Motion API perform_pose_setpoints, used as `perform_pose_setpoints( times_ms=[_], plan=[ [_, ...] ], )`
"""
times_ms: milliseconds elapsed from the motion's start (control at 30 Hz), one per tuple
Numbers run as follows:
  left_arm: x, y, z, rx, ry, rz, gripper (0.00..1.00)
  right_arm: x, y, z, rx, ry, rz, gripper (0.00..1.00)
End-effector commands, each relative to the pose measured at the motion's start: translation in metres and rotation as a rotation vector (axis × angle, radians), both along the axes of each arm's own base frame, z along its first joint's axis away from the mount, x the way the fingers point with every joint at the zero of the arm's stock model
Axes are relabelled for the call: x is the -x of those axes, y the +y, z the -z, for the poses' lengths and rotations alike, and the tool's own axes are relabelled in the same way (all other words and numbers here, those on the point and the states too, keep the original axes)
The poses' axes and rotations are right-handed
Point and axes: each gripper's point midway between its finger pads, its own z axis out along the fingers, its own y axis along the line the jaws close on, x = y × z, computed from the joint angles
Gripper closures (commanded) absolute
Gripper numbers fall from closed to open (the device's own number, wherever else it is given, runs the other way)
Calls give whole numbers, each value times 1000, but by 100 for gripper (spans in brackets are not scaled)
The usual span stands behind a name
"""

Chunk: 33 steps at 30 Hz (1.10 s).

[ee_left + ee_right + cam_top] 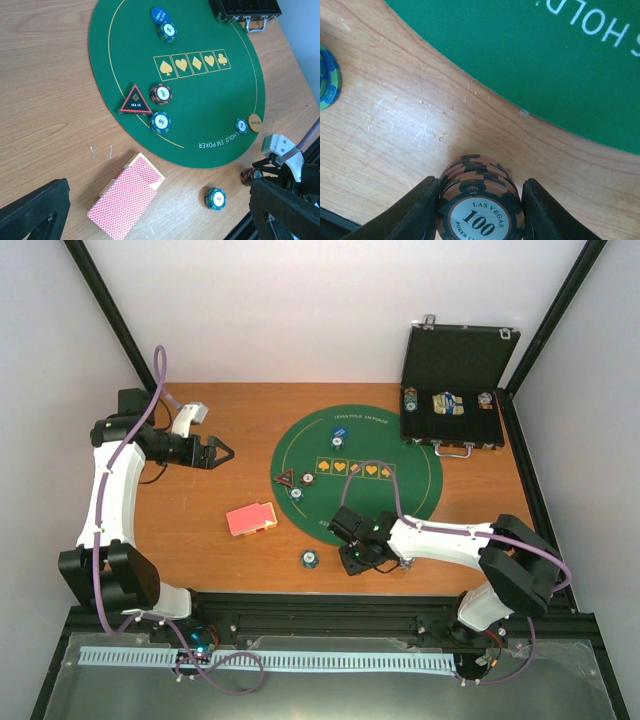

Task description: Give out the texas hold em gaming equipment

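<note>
My right gripper (352,560) (481,190) is shut on a stack of brown 100 chips (480,215), held over the wood just off the green mat's near edge. My left gripper (216,452) (159,189) is wide open and empty, high above the wood behind the red-backed cards (250,518) (127,195). A blue-green 50 chip stack (310,559) (215,198) (327,75) sits on the wood near the cards. On the mat lie a dark triangle (135,100), a brown chip (161,93), a 50 chip (160,122), a blue disc (159,14), and an orange disc (255,122) beside another 50 chip (241,125).
The round green poker mat (400,445) (200,90) covers the table's middle. The black hinged case (455,390) stands open at the back right with chips and cards inside. The table's front rail (330,605) runs just in front of my right gripper.
</note>
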Motion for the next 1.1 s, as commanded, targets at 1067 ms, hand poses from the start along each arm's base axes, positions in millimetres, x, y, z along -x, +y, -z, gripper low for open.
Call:
perform_pose_setpoints(
  times_ms=[1067],
  plan=[
    [-3,0,-3,7,-29,11,0,-336,2,-66,-30,-231,192,60]
  ],
)
